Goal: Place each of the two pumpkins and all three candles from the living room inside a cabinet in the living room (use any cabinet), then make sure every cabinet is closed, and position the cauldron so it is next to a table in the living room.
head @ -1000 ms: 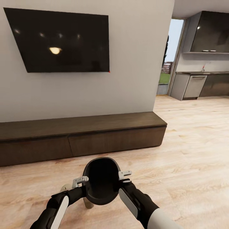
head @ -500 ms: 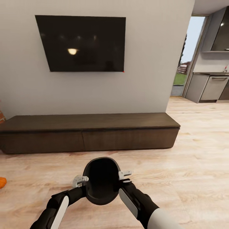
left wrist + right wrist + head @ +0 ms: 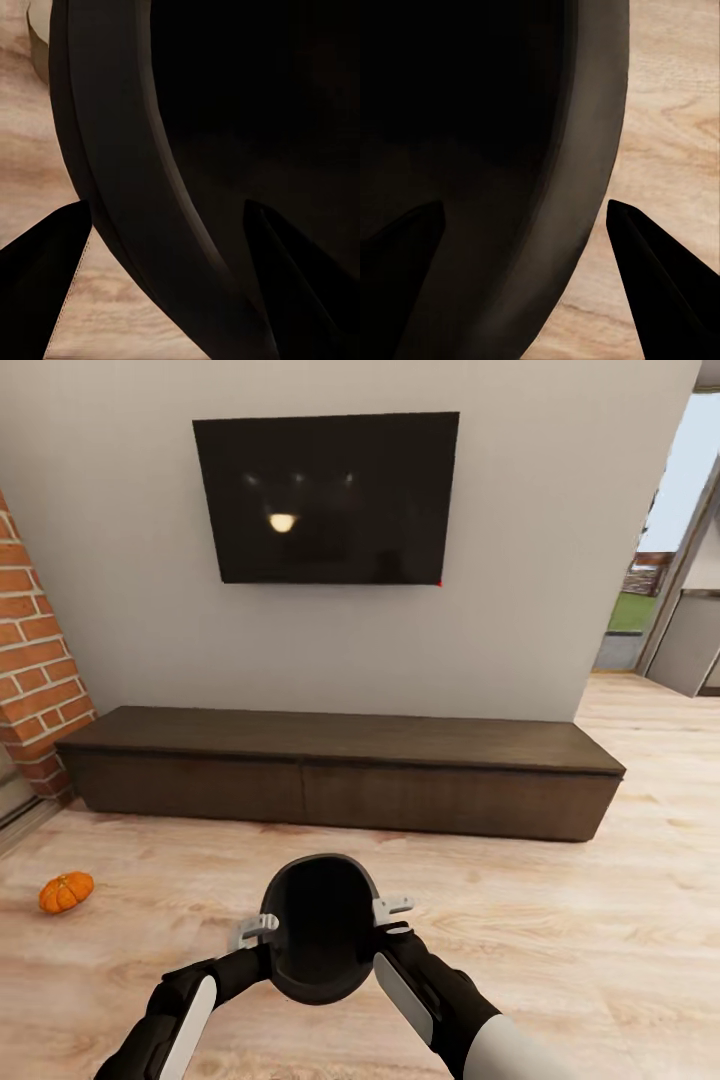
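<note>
**Cauldron aloft, pumpkin still on floor**

Both grippers' fingers clamp the black cauldron (image 3: 318,935) by its rim, facing the closed cabinet (image 3: 340,772). One pumpkin (image 3: 66,891) lies on the floor beside the brick fireplace (image 3: 35,670); most work apparently remains.

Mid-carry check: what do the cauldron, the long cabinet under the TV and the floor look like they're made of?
Cauldron: dark, matte, smooth wall with a rolled rim, likely cast metal, though the render leaves it open. Cabinet: dark brown wood with visible grain, low sheen, handleless fronts. Floor: pale wood planks, grain streaks and plank seams, satin finish. Both grippers, left and right, straddle the cauldron's rim.
</note>
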{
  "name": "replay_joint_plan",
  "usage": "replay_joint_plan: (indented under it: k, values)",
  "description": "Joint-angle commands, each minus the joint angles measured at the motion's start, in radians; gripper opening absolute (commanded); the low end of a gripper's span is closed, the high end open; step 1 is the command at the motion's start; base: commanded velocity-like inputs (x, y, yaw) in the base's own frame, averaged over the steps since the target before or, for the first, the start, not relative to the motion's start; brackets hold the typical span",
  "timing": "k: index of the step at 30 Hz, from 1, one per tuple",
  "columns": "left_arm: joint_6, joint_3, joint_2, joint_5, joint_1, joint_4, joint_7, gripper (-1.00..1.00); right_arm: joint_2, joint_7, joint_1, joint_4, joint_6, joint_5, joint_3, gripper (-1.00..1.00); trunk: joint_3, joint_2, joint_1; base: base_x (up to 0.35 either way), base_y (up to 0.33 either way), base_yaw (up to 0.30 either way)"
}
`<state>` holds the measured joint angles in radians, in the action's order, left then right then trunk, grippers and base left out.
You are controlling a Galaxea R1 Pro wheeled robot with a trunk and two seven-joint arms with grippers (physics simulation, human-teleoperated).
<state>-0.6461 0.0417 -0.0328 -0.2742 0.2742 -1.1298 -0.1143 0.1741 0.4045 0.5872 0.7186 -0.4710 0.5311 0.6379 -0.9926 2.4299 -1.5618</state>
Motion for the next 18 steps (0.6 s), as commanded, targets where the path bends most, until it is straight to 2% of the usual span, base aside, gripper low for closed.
replay_joint_plan:
  k: [1, 18]
  values:
    - [0.0, 0.003, 0.0, 0.004, 0.0, -0.001, -0.001, -1.0, 0.0, -0.004, 0.0, 0.027, 0.007, 0.012, -0.001, -1.0, -0.001, 0.0, 0.0, -0.001, 0.0, 0.248]
    - [0.0, 0.002, 0.0, 0.003, 0.0, -0.001, -0.001, -1.0, 0.0, -0.004, 0.0, 0.027, 0.006, 0.012, -0.001, -1.0, -0.022, 0.0, 0.0, 0.0, 0.0, 0.205]
